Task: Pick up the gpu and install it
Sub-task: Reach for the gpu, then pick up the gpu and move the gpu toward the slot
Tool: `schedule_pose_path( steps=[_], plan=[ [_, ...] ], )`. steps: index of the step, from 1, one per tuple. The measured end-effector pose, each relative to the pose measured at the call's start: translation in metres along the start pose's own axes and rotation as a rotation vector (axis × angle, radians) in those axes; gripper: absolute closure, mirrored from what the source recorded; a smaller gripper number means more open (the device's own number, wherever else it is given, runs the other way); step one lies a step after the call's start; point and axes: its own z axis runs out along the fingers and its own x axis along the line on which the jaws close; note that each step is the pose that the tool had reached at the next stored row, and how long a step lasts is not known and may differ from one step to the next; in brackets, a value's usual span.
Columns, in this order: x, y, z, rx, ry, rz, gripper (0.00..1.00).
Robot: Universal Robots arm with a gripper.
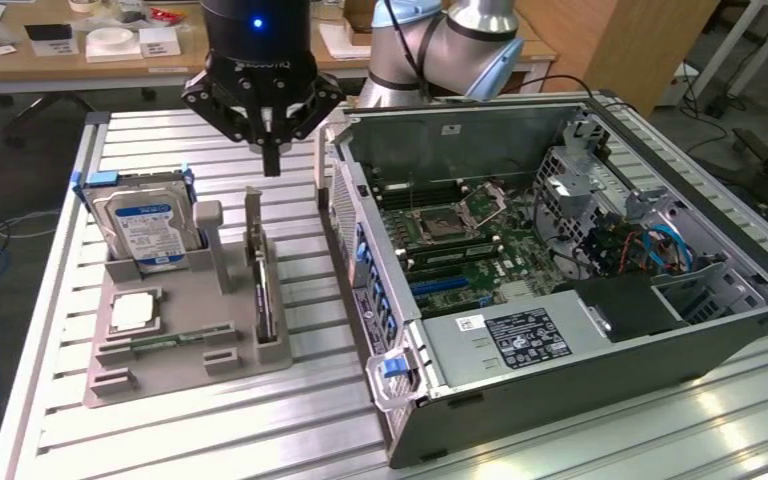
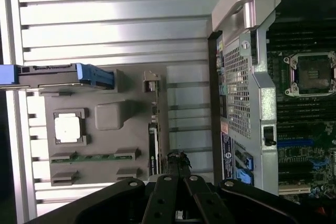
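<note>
One gripper, pinched closed and empty, hangs above the gpu standing edgewise in a grey holder. The exterior view adds the open computer case's blue cables.

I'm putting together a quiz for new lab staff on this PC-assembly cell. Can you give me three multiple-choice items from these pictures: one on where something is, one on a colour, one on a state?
1. Where is the gpu?
A) standing on edge in the grey holder
B) lying in a cardboard box
C) clamped between the jaws

2. What colours is the label on the hard drive?
A) red and black
B) blue and white
C) plain yellow

3. How do the jaws of the gripper stand?
A) wide open
B) shut on the gpu
C) shut, holding nothing

Answers:
1 A, the card stands upright in a slot of the holder.
2 B, the label facing the exterior view is blue and white.
3 C, the jaws meet in the air above the holder, apart from the gpu.
</note>
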Motion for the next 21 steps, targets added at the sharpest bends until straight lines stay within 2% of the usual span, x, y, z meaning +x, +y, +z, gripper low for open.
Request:
schedule_pose_path(
  steps=[11, 21],
  plan=[
    [0.019, -0.0054, 0.0005, 0.0001, 0.0019, 0.0, 0.89],
    [0.019, -0.0054, 0.0005, 0.0001, 0.002, 0.0, 0.89]
  ],
)
